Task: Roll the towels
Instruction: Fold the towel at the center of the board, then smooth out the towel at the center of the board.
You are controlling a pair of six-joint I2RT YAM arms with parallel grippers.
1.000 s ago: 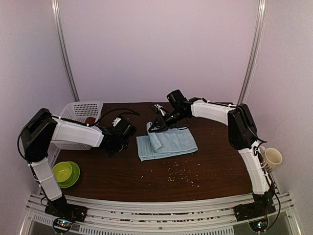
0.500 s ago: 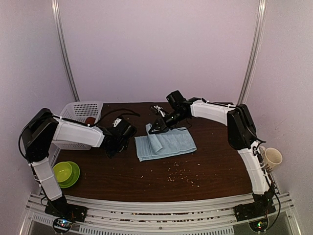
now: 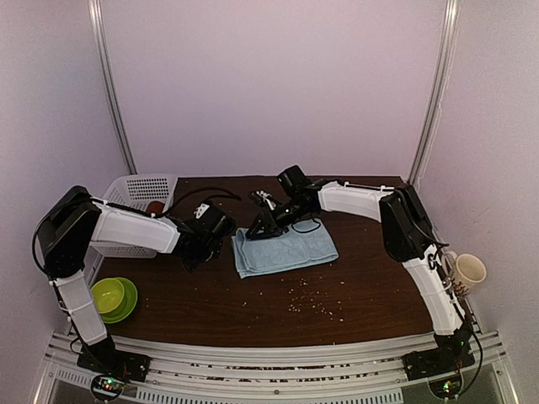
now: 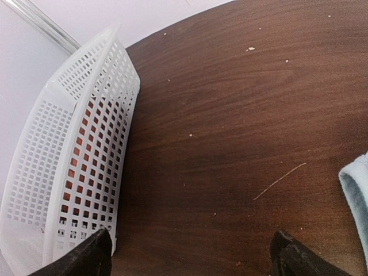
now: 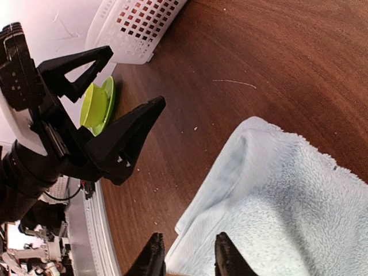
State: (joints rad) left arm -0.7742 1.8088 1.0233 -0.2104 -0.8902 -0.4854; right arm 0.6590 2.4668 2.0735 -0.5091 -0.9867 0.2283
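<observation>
The light-blue towel (image 3: 286, 248) lies flat in the middle of the dark table, with a soft fold at its left end (image 5: 287, 201). My right gripper (image 3: 259, 229) hangs over that left far corner. Its jaws (image 5: 187, 247) stand slightly apart above the cloth and hold nothing. My left gripper (image 3: 200, 246) is wide open just left of the towel, low over bare wood (image 4: 190, 247). The towel's edge (image 4: 356, 190) shows at the right of the left wrist view. Something rust-red (image 3: 154, 206), perhaps the other towel, lies inside the basket and shows through its holes (image 4: 75, 172).
A white perforated basket (image 3: 139, 198) stands at the back left, close beside the left gripper (image 4: 86, 126). A green bowl on a green plate (image 3: 114, 296) sits at the front left. A cup (image 3: 469, 271) stands off the table's right edge. Crumbs (image 3: 312, 299) are scattered in front of the towel.
The right gripper carried a raised fold of the light-blue towel leftward, then parted its jaws. The fold now lies down on the cloth. The left arm has not moved.
</observation>
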